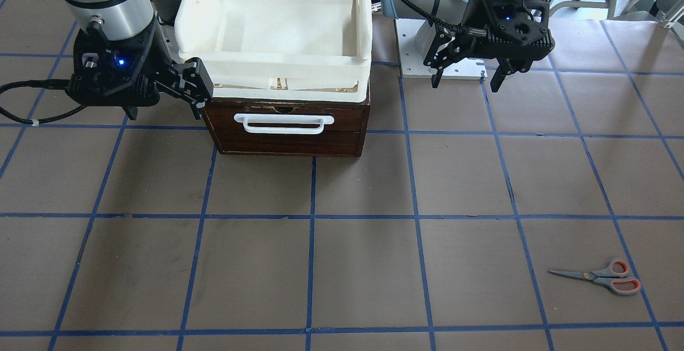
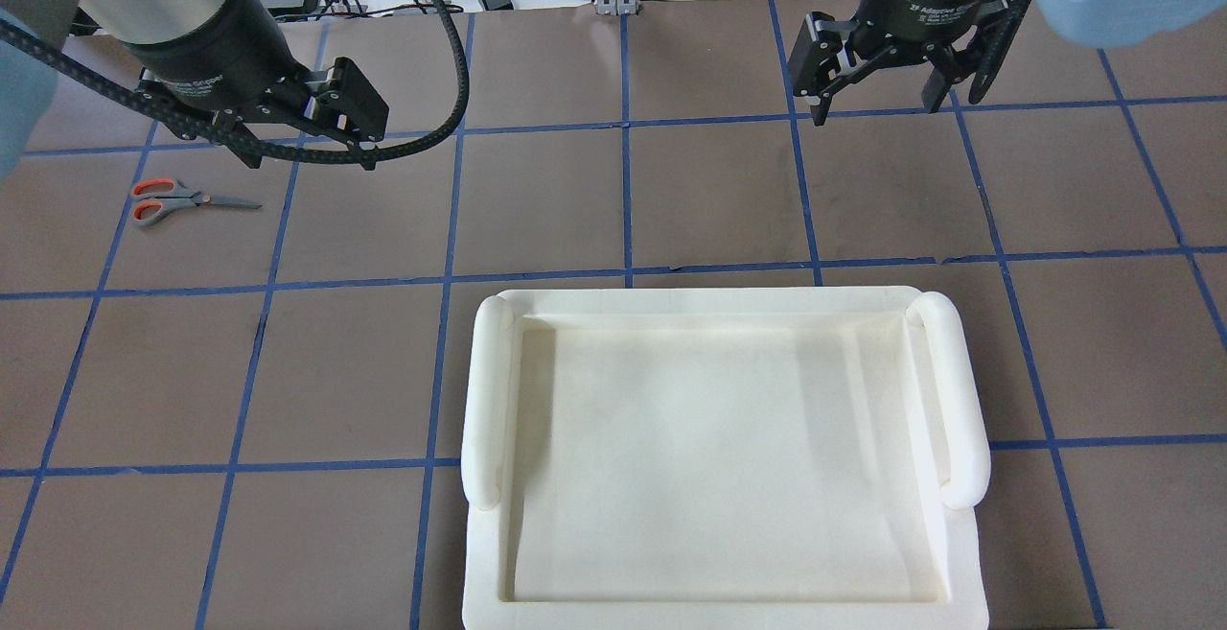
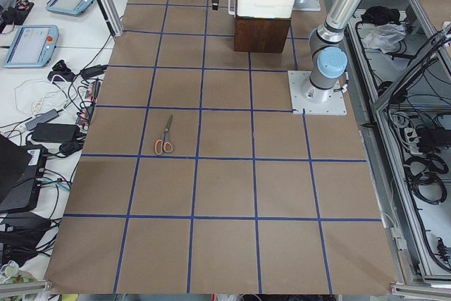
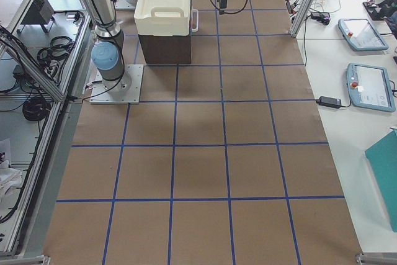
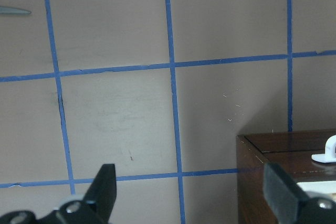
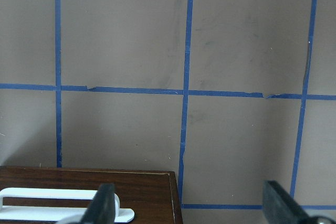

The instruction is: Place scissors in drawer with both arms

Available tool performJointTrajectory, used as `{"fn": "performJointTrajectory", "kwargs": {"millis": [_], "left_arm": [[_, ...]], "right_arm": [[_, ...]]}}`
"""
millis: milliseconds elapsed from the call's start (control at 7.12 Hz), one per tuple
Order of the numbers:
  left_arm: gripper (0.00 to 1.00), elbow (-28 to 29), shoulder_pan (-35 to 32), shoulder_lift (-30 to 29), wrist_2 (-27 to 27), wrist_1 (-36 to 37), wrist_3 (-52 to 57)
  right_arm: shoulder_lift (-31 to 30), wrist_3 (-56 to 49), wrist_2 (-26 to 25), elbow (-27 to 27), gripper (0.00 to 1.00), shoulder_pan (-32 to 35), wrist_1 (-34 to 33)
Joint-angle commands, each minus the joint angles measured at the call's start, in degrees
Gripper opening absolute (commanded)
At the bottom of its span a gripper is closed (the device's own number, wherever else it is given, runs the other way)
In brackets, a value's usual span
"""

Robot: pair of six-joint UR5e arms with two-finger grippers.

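Note:
The scissors point(image 1: 604, 277) lie flat on the brown table, far from the drawer; they also show in the overhead view point(image 2: 177, 198) and the exterior left view point(image 3: 165, 137). A blade tip point(image 5: 13, 10) shows in the left wrist view. The dark wooden drawer point(image 1: 288, 132) is closed, with its white bar handle point(image 1: 283, 123) on the front. My left gripper point(image 1: 466, 78) hovers open and empty, beside the drawer on the scissors' side point(image 2: 302, 136). My right gripper point(image 1: 163, 102) is open and empty, close to the drawer's other front corner point(image 2: 887, 98).
A cream-white plastic tray point(image 1: 272, 65) sits on top of the drawer cabinet and hides it in the overhead view point(image 2: 484, 400). The left arm's base plate point(image 1: 443, 68) is bolted to the table beside the cabinet. Blue tape lines grid the table.

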Motion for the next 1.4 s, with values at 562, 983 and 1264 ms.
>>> {"fn": "performJointTrajectory", "kwargs": {"millis": [562,983,1264], "left_arm": [[1.0,-0.3,12.7,-2.8,-0.1,2.3,34.8],[1.0,-0.5,24.6,-11.2,0.1,8.6,79.8],[1.0,-0.4,28.1,-18.9,0.2,17.3,106.6]], "right_arm": [[0.0,1.2,0.3,0.6,1.0,-0.1,-0.4],[2.1,36.9,0.3,2.5,1.0,0.3,-0.9],[2.5,50.2,1.0,2.5,1.0,1.0,-0.8]]}}
